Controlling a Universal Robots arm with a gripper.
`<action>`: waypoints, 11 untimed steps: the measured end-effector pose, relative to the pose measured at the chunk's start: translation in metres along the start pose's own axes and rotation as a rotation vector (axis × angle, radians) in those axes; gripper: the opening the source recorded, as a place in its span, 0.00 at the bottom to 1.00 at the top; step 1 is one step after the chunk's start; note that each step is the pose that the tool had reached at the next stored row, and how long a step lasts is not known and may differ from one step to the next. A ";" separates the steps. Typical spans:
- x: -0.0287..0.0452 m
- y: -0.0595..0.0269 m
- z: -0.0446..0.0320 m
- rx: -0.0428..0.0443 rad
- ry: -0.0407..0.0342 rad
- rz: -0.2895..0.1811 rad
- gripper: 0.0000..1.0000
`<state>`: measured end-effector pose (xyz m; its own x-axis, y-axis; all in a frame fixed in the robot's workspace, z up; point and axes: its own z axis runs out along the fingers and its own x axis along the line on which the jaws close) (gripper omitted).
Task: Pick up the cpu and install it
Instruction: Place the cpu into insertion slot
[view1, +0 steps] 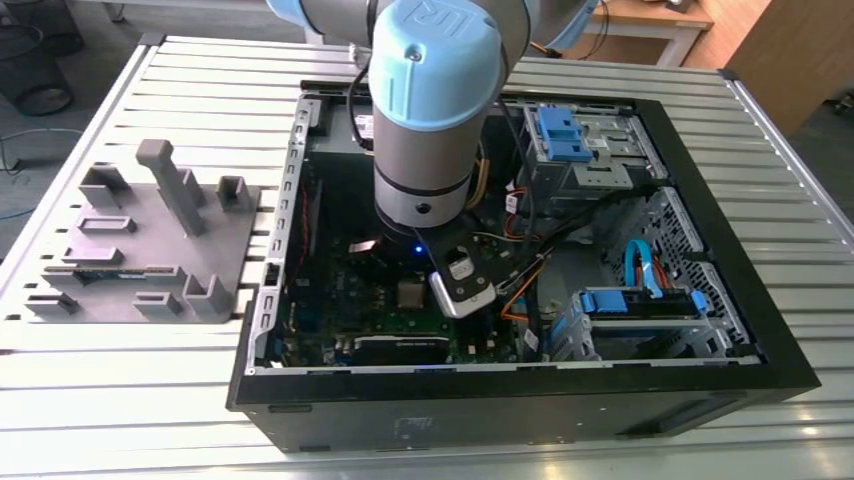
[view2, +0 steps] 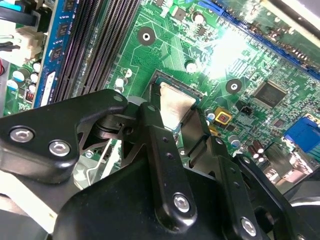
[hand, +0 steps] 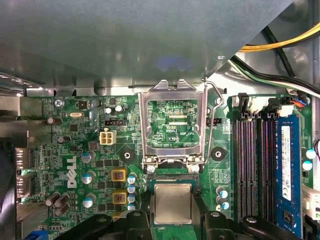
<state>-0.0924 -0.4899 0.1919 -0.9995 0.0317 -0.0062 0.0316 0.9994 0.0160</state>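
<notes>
The cpu (hand: 172, 204), a small square chip with a pale silvery top, lies flat at the socket on the green motherboard (hand: 75, 150). My gripper (hand: 172, 206) is right over it, one black finger against each side of the chip. In the second wrist view the cpu (view2: 175, 102) shows between the fingers (view2: 156, 131), and the gripper (view2: 177, 114) is part open around it. The socket's metal load plate (hand: 172, 125) stands swung open beside the chip. In the exterior view the arm (view1: 424, 120) reaches down into the open computer case (view1: 534, 390).
Long black memory slots (hand: 252, 165) and a blue memory module (hand: 285, 170) run beside the socket. Yellow and black cables (hand: 280, 45) hang near the case wall. Blue drive cages (view1: 574, 135) fill the exterior view's right. A grey fixture block (view1: 140, 235) sits outside on the slatted table.
</notes>
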 end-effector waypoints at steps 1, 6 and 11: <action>0.0000 0.0000 0.0000 -0.0001 -0.0001 0.000 0.42; 0.0001 -0.0002 0.0005 0.0002 0.0001 0.000 0.42; 0.0001 0.0000 0.0007 -0.0001 -0.0001 0.000 0.42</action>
<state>-0.0924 -0.4899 0.1912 -0.9995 0.0317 -0.0064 0.0316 0.9994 0.0161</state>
